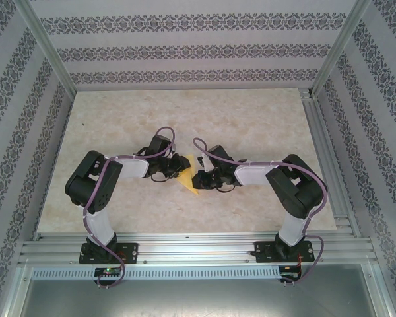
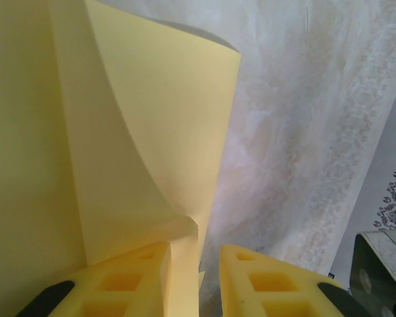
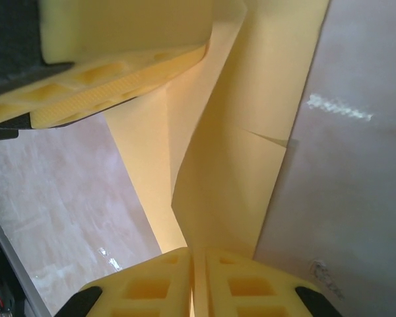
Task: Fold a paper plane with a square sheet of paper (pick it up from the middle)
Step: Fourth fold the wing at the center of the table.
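Around paper (image 3: 231,178): right gripper (image 3: 197,259) tight, left gripper (image 2: 195,254) ajar

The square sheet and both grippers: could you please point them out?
square sheet of paper (image 2: 152,132), left wrist view, curled middle
left gripper (image 2: 197,259), left wrist view, between its fingertips
right gripper (image 3: 195,257), right wrist view, between its fingertips

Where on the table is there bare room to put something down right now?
Free: the table's far half up to the back wall, and the near strip along the rail. Crowded: the middle, where left gripper and right gripper meet at the paper.
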Robot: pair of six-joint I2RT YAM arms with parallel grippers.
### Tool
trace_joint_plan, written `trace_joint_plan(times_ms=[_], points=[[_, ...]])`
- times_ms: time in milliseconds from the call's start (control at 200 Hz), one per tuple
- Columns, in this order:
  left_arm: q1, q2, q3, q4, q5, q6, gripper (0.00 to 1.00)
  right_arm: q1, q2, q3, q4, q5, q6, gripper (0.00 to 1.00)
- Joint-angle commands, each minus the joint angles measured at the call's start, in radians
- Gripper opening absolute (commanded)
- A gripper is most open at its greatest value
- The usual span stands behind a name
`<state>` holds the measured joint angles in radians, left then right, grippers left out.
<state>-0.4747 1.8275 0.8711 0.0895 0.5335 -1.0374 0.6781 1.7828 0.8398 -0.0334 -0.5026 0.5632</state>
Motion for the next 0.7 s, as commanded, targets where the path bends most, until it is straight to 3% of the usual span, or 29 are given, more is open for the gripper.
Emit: trace_joint_plan(times_ms=[0, 165, 335, 694], points=[[-0.015, 0.004, 0.022, 0.001, -0.01, 0.025, 0.27, -0.01, -0.008, -0.018, 0.034, -0.024, 0.021, 0.15], [-0.015, 0.01, 0.028, -0.008, -0.01, 0.032, 0.27, -0.012, -0.028, -0.022, 0.041, -0.02, 0.029, 0.17], [-0.015, 0.019, 0.032, -0.012, -0.007, 0.037, 0.27, -0.018, -0.027, -0.028, 0.052, -0.036, 0.036, 0.08], [-0.015, 0.006, 0.039, -0.003, 0.006, 0.032, 0.3, -0.027, 0.014, -0.062, 0.137, -0.074, 0.099, 0.06]])
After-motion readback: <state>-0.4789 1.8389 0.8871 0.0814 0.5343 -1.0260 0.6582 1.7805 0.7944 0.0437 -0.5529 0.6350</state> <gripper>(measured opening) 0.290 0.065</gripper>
